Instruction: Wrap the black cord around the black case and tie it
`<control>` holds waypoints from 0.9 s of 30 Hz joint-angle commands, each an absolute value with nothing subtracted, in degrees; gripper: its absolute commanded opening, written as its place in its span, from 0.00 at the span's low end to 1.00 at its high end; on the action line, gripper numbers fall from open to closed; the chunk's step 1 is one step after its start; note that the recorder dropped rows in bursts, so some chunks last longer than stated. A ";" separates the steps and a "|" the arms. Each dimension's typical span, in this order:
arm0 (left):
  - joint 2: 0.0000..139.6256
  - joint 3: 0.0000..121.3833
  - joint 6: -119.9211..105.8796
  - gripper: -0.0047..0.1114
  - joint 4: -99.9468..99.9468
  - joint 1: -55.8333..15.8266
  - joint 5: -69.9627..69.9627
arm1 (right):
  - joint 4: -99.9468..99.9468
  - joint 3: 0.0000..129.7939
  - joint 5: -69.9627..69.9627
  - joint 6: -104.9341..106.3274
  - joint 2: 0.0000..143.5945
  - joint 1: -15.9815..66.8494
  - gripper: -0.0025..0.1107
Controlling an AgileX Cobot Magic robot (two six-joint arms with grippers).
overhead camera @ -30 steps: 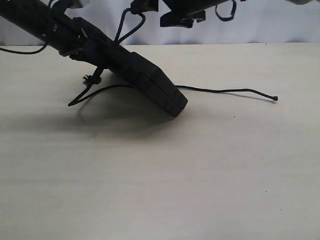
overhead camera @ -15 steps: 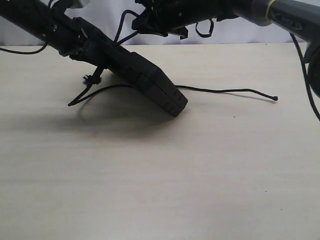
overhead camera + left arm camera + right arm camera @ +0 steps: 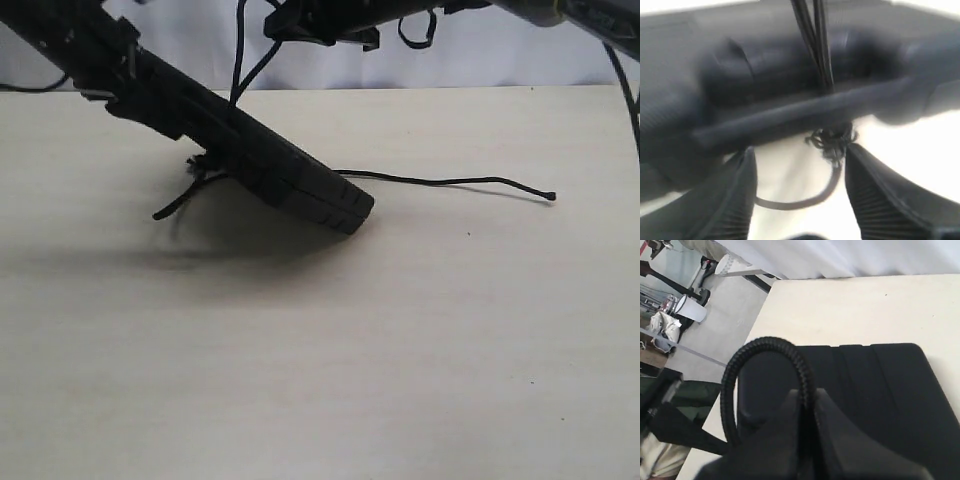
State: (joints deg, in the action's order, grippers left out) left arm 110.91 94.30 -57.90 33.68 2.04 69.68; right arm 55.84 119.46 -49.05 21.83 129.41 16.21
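Observation:
The black case (image 3: 280,170) stands tilted, one corner on the table and its raised end against my left gripper (image 3: 125,78). In the left wrist view the left gripper (image 3: 799,150) is open, its fingers (image 3: 735,200) wide apart at the case's handle edge (image 3: 790,120). Bare table and an arc of cord show between them. The black cord's frayed knot (image 3: 832,140) hangs just under that edge. Two strands (image 3: 815,45) rise from the slot to my right gripper (image 3: 287,25), which is shut on the cord's loop (image 3: 735,375) above the case (image 3: 875,390). The cord's tail (image 3: 440,182) trails right to its knobbed tip (image 3: 551,196).
The pale wooden table (image 3: 400,350) stretches toward the front, with the case's shadow on it. A bend of the cord lies left of the case. The right arm's cables hang at the top and right edges. The table's edge and the floor beyond show in the right wrist view.
The case's raised end has shifted left and it leans flatter. The knot has swung in under the case. My right gripper has closed on the loop.

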 commanded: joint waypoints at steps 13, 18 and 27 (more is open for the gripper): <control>113.70 95.46 -62.94 0.48 56.46 1.71 63.00 | 52.69 119.22 -55.91 21.91 126.97 16.80 0.06; 117.27 95.46 -71.45 0.48 65.39 -0.39 62.24 | 52.57 119.22 -55.91 22.32 126.97 17.05 0.06; 117.51 95.46 -71.71 0.04 56.98 -0.29 49.99 | 42.10 119.22 -57.70 18.89 126.97 14.80 0.06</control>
State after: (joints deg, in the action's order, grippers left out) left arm 117.76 95.45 -72.13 58.35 -0.67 51.68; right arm 43.15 119.34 -56.22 18.80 127.50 15.69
